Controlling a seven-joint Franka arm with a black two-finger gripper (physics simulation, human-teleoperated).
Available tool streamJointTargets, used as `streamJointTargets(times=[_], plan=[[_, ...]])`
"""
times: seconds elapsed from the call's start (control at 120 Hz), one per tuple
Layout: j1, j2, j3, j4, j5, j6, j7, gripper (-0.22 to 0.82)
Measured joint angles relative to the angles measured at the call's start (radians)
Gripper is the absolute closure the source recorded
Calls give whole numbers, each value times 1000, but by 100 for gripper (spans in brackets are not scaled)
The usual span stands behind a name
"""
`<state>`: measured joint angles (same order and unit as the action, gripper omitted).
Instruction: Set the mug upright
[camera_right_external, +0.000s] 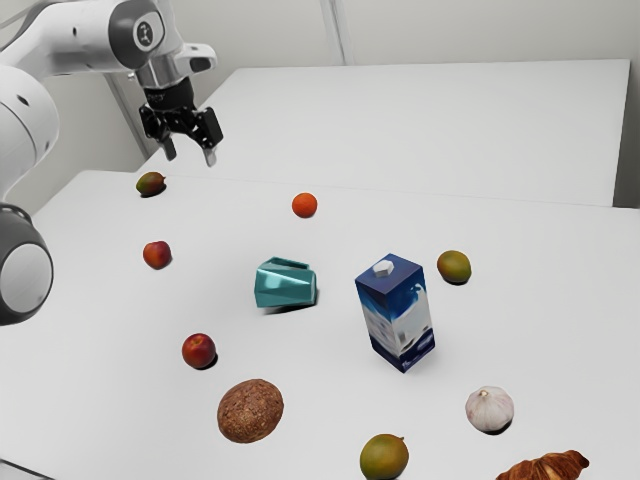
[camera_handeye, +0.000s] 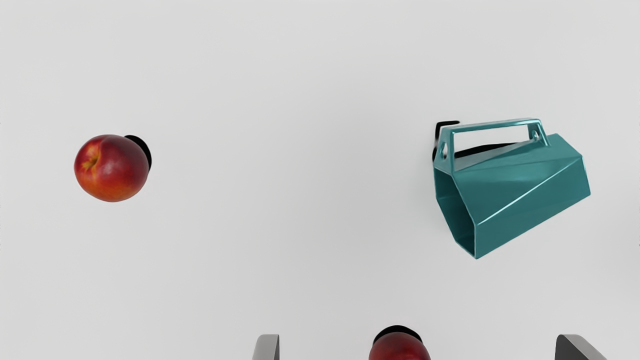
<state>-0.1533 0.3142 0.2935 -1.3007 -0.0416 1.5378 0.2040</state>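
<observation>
The claw (camera_right_external: 190, 156) is hovering above the desk (camera_right_external: 480, 140) at the upper left of the exterior view, its fingers standing wide apart and gripping nothing. Near the centre of that frame, the teal faceted mug (camera_right_external: 285, 286) is lying on its side; in the wrist view its open mouth is facing toward a nectarine (camera_handeye: 112, 169). A blue-and-white milk carton (camera_right_external: 396, 318) is standing upright just right of the frame's centre. A brown bread roll (camera_right_external: 250, 411) is resting at the lower left, while a garlic bulb (camera_right_external: 490, 409) and a croissant (camera_right_external: 546, 468) are lying at the lower right.
</observation>
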Motion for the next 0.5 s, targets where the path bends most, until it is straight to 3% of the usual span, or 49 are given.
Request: streamJointTargets(times=[0.275, 0.5], plan=[[-17, -17, -5, 2, 6, 12, 4, 0], [-42, -270, 3, -411, 12, 133, -22, 0]])
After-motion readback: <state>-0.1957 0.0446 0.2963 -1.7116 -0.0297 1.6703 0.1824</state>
